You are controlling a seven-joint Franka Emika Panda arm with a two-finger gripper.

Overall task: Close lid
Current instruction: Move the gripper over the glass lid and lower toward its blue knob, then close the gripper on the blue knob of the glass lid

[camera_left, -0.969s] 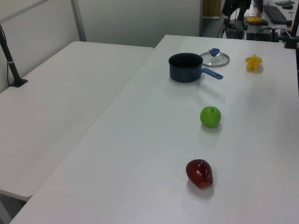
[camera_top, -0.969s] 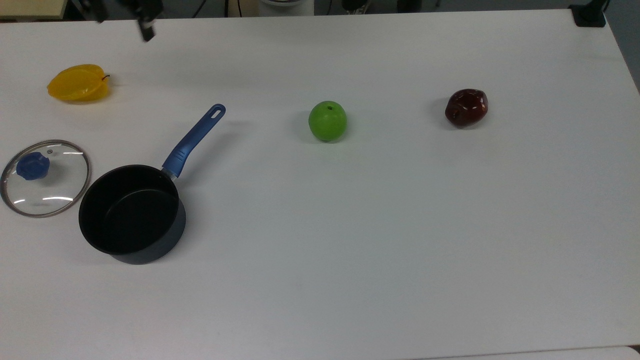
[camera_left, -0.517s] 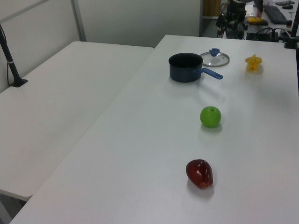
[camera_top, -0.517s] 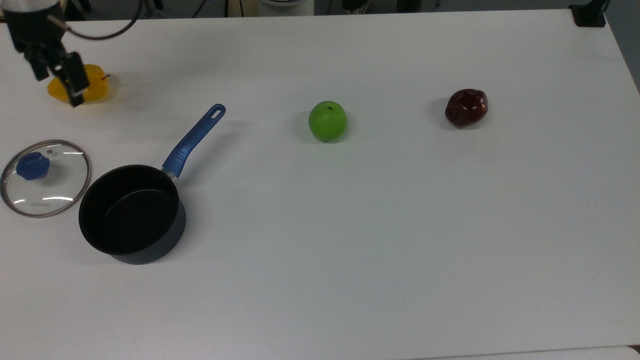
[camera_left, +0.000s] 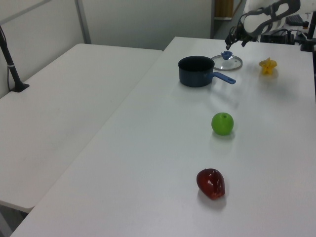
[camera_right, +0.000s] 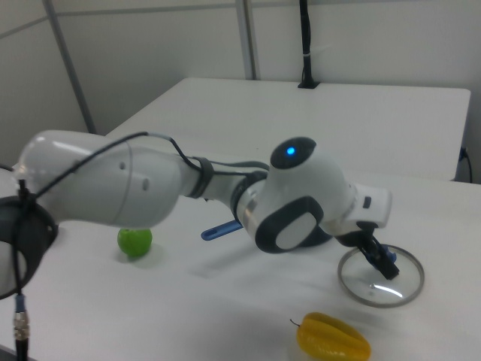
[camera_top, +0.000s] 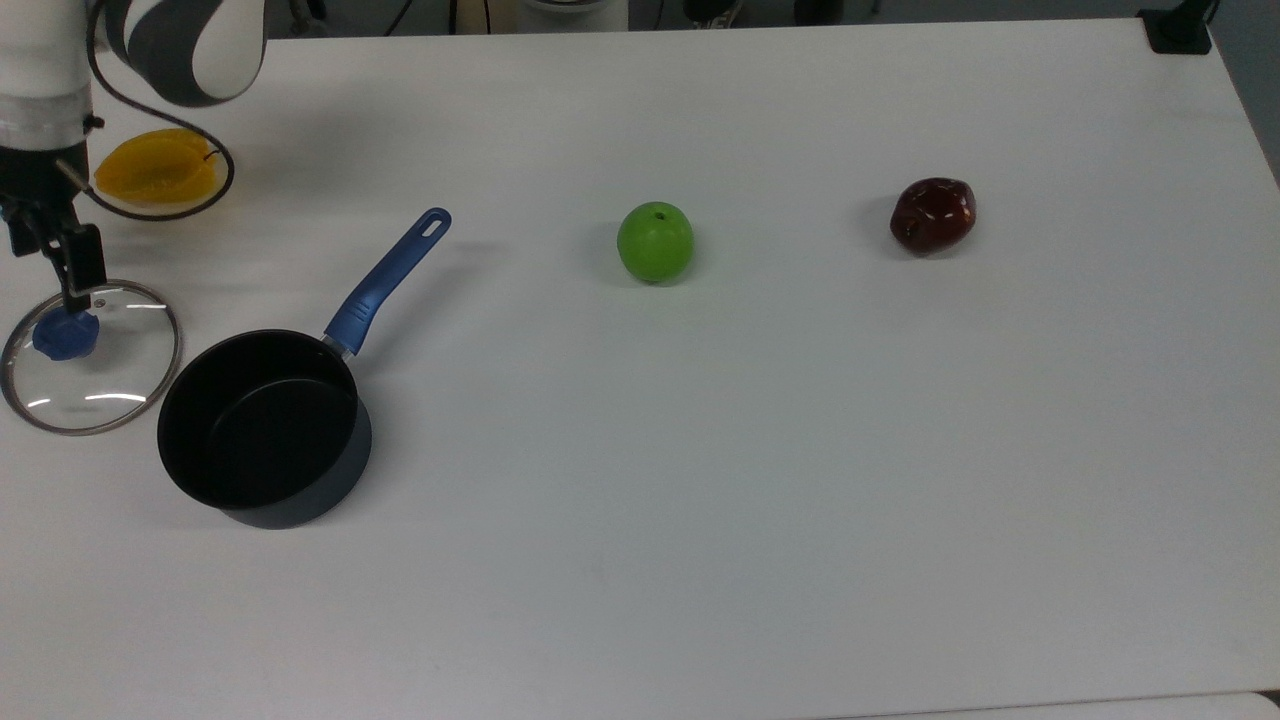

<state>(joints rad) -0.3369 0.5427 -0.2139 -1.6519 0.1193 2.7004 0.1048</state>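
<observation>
From the top view, the lid (camera_top: 90,357) — a round disc of clear glass in a thin metal rim, with a blue knob (camera_top: 66,334) — lies flat on the smooth white table (camera_top: 760,480) at the top view's left edge, just beside the open black saucepan (camera_top: 262,428) with its long blue handle. The gripper (camera_top: 60,290) hangs over the knob, fingers parted. A waxy yellow starfruit (camera_top: 157,168), a glossy green apple (camera_top: 655,241) and a dark red, dented apple (camera_top: 932,215) sit well apart.

In the left view the gripper (camera_left: 235,41) hovers just above the lid (camera_left: 227,61), behind the saucepan (camera_left: 196,71).

In the right view the bulky white arm (camera_right: 188,195) reaches across — the dark fingers (camera_right: 378,256) point down at the lid (camera_right: 380,274).
</observation>
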